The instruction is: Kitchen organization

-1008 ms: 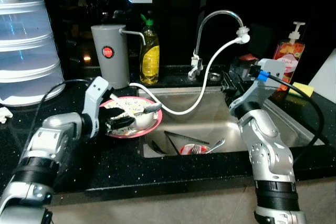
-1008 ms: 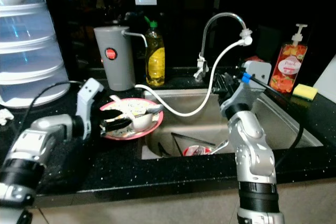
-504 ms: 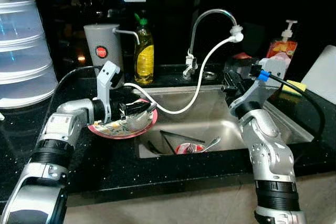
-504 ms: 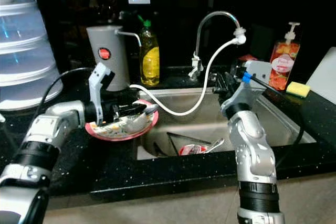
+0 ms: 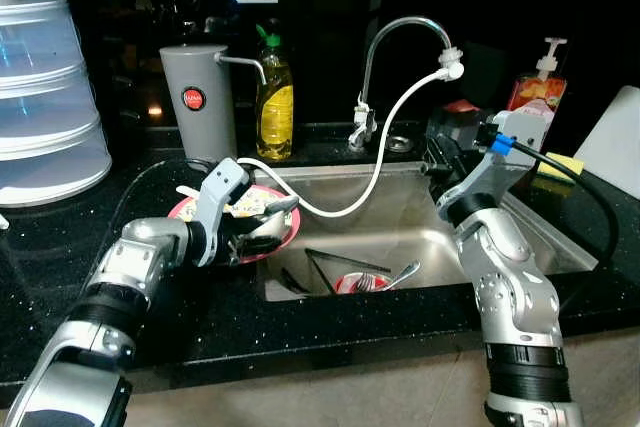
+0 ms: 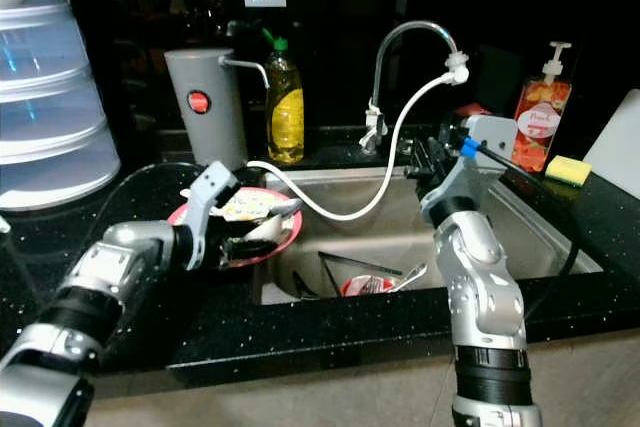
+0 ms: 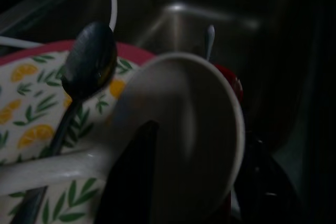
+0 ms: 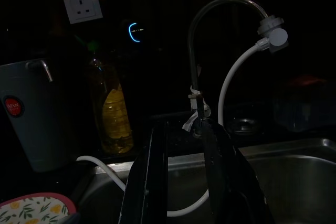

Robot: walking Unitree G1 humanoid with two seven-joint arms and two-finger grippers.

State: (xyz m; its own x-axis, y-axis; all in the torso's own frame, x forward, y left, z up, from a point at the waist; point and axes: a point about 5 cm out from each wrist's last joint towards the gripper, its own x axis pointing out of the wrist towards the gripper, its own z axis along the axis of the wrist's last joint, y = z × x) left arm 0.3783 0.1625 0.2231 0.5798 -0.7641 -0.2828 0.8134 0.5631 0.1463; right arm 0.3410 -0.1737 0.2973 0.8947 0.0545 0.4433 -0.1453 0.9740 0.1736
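A black speckled kitchen counter [image 5: 330, 322] wraps around a steel sink [image 5: 400, 237]. On the far left stands a tall, tiered translucent container [image 5: 45, 87]. Right of it sit a grey canister with a red badge [image 5: 197, 100] and a bottle of yellow dish soap [image 5: 274, 97]. A pink-rimmed plate with a lemon print [image 5: 235, 219] rests at the sink's left edge. On the far right are an orange pump bottle [image 5: 535, 87] and a yellow sponge [image 5: 566, 164].

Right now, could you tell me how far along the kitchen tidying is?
Early. Nothing looks put away. In hand: the left gripper is open around a white ladle on the pink plate at the sink's edge. Left: utensils in the sink. The right gripper hovers open, idle.
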